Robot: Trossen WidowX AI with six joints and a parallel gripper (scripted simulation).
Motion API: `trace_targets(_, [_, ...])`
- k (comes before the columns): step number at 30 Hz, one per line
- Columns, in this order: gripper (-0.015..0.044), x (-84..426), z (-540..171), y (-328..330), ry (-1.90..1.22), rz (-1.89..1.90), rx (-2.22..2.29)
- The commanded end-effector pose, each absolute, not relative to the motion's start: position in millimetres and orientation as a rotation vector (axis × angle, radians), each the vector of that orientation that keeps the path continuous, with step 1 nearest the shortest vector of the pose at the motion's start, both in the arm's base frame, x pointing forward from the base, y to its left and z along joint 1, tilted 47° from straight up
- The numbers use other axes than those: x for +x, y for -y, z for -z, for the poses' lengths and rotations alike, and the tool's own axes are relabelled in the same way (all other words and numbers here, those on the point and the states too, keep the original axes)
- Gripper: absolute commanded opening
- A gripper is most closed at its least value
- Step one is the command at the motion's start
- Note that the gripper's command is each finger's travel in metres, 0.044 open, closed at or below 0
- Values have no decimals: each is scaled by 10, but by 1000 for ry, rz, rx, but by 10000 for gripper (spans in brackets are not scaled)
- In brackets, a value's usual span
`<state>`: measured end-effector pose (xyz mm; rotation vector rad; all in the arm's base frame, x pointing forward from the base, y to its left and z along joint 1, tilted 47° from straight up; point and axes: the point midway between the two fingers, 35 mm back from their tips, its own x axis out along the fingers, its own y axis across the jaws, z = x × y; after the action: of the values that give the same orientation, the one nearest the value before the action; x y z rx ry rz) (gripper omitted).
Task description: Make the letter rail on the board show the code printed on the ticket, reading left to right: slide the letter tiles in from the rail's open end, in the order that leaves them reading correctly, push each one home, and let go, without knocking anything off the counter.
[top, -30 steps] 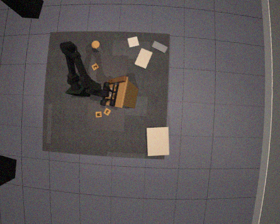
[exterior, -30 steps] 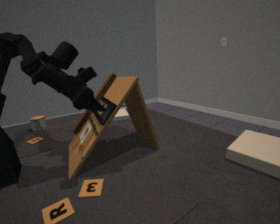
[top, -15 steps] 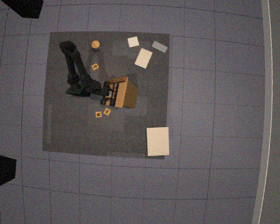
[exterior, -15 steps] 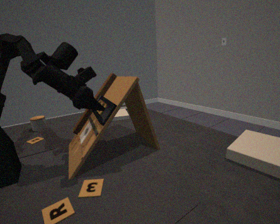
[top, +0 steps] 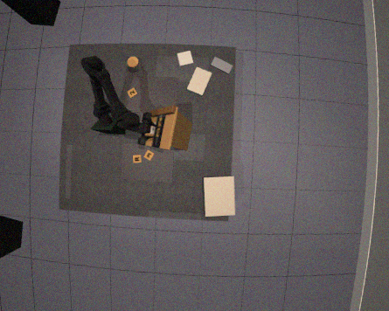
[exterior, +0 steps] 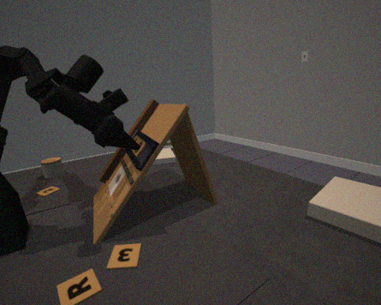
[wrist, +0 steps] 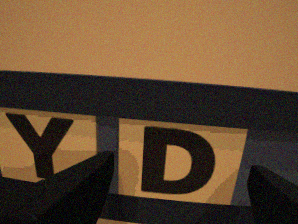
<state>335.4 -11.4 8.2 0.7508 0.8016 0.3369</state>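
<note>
On the slanted board (top: 169, 131) (exterior: 164, 116), two tiles sit in the rail (top: 158, 139) (exterior: 147, 160) (wrist: 150, 92): one Y tile (wrist: 70, 140) and, just beside it, one D tile (wrist: 131, 165). Three more lie on the counter (top: 96, 183) (exterior: 253, 257). The gripper (top: 145, 129) (exterior: 137, 147) (wrist: 181, 168) stands partly spread around the D, holding nothing.

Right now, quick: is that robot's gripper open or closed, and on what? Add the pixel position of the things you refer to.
Gripper (top: 149, 129) (exterior: 137, 147) (wrist: 181, 168): open, its fingers spread either side of the D tile (wrist: 175, 162), not clamped on it.
</note>
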Motion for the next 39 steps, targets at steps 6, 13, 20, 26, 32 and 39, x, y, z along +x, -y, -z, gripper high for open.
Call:
trace_targets(6, [295, 3300, -139, 165, -798, -341, 750])
trace_targets(13, [295, 3264, -155, 205, -799, -341, 749])
trace_targets(20, [295, 3231, -173, 240, -799, -340, 749])
trace_targets(26, [295, 3202, -191, 267, -799, -340, 749])
trace_targets(32, [295, 3174, -212, 290, -799, -340, 749])
trace_targets(39, [295, 3144, -240, 310, -799, -340, 749])
